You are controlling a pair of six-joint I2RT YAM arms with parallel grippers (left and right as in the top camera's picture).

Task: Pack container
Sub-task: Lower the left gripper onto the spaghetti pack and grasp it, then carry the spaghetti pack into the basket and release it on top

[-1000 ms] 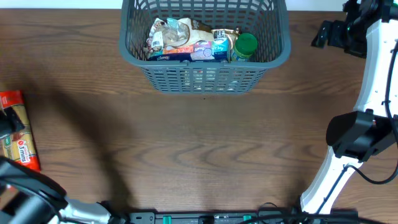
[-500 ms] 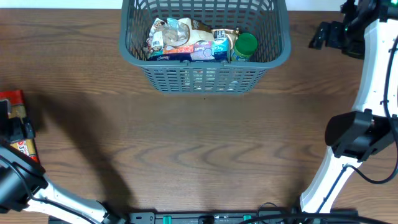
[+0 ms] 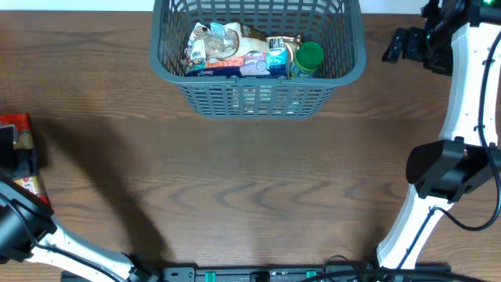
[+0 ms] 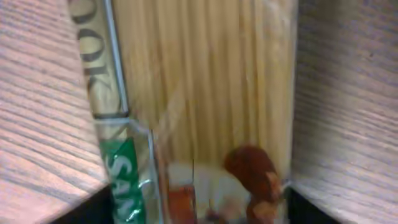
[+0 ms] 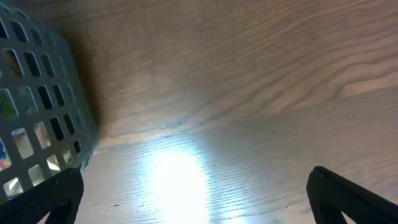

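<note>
The container, a dark grey slotted basket [image 3: 252, 97], stands at the back centre and holds several grocery items, among them a green-lidded jar [image 3: 310, 55]. Its corner shows in the right wrist view [image 5: 43, 118]. A spaghetti packet [image 3: 16, 125] with a red end lies at the far left edge of the table. My left gripper [image 3: 17, 160] is down over it. In the left wrist view the packet [image 4: 205, 93] fills the gap and both fingers [image 4: 199, 214] are still closing on it. My right gripper [image 3: 395, 47] is open and empty to the right of the basket, and hovers above bare table [image 5: 194, 199].
The wooden table [image 3: 258, 180] is brown with a strong grain. The white right arm [image 3: 454, 117] runs along the right edge. A black rail [image 3: 266, 274] lies along the front edge.
My left gripper came down over the spaghetti packet and settled round it. My right gripper drifted slightly left toward the basket. The basket and its contents have not moved.
</note>
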